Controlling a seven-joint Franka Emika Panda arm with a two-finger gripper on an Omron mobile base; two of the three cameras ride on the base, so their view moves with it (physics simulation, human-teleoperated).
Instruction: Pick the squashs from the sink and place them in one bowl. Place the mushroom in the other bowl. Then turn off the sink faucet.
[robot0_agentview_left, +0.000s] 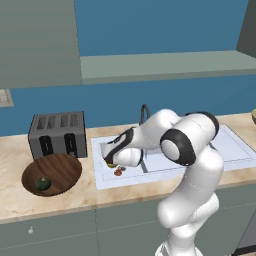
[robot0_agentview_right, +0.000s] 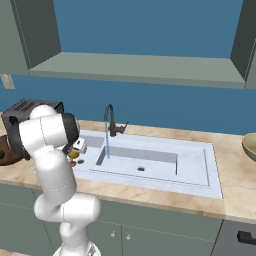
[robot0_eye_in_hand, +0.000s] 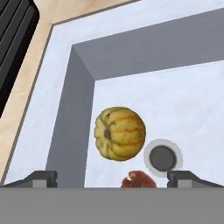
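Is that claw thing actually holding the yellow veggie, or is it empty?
Nothing is held. The claw is open above the sink, its fingertips spread wide, with the yellow squash and the mushroom lying loose in the basin below.

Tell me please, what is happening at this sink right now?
The robot's open end effector hovers in the left basin of the sink, above the yellow squash and the mushroom, holding nothing. The dark green squash already lies in the wooden bowl beside the toaster. Water runs from the faucet.
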